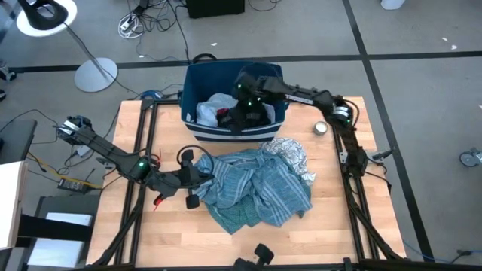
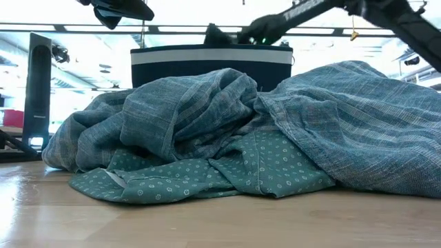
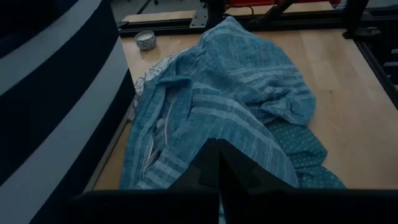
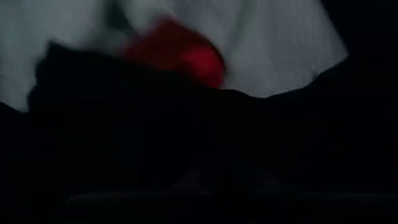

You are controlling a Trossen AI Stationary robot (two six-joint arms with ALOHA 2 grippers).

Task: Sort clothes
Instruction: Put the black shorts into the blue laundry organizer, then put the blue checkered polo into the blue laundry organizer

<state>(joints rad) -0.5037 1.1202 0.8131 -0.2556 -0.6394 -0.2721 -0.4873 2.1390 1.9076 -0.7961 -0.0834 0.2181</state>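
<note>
high view: teal striped cloth [image 1: 256, 184] lies crumpled on the table [image 1: 339, 218], before the bin [image 1: 197, 90].
right gripper [image 1: 242, 113]: in bin, clenched on black pieces [image 4: 155, 124].
left gripper [image 1: 197, 175]: clenched, empty, beside cloth.

You get even, soft overhead light from above. Level with the table [image 2: 207, 220], bright windows behind wash out the room, and the near wood blurs. Your right wrist view is nearly black and smeared.
</note>
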